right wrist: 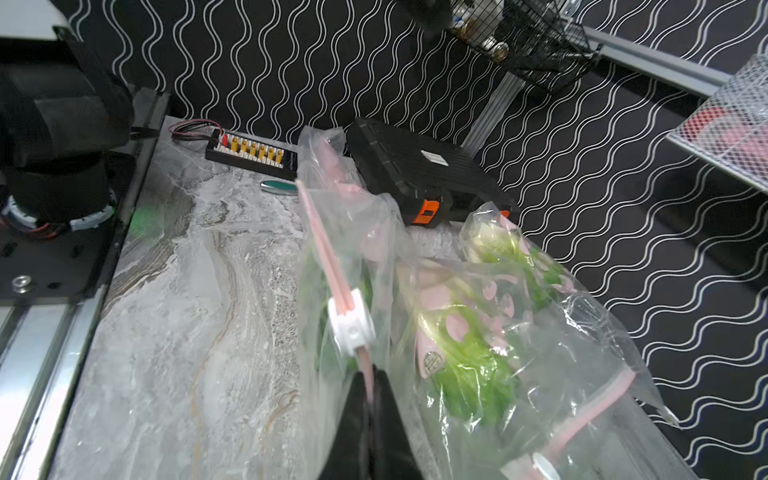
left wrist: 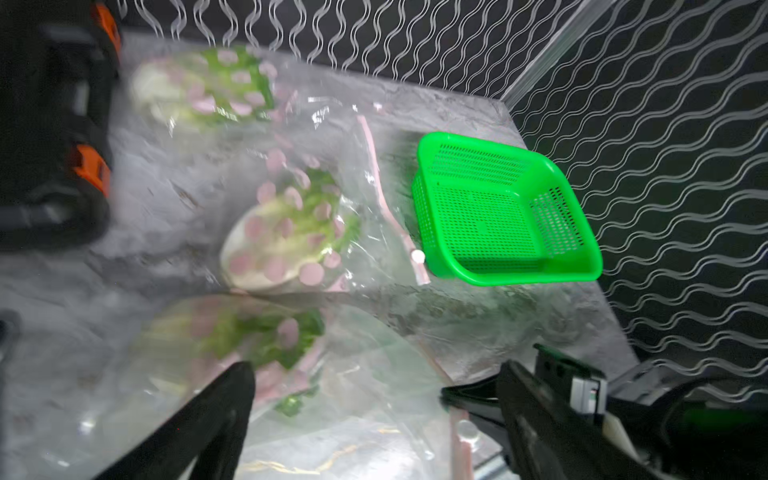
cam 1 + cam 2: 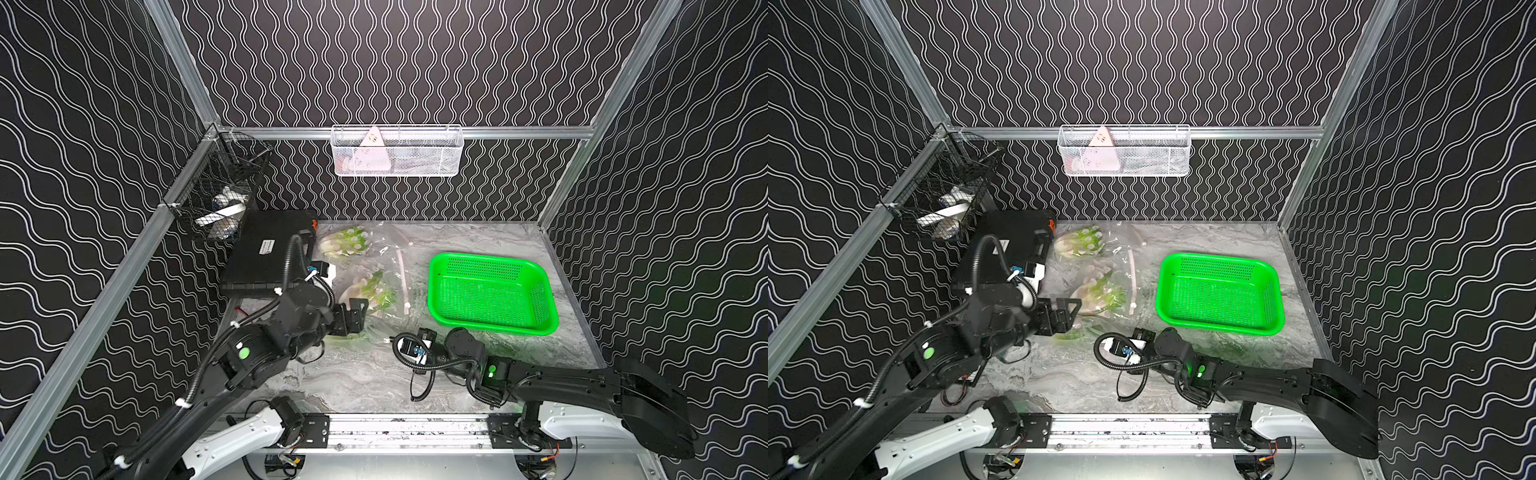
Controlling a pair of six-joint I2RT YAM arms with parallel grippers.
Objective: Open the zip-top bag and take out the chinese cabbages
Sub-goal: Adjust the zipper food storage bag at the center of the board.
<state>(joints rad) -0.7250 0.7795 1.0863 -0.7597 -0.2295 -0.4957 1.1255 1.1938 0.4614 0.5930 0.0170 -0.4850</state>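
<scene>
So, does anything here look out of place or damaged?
Nothing is spilled or damaged. One odd thing: a connector board with loose wires lies on the table near the black case.

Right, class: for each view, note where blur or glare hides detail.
Left wrist view: near chinese cabbage and black case smeared by blur. Right wrist view: zip-top bag glares, right fingers out of focus. Both top views: green basket crisp.
</scene>
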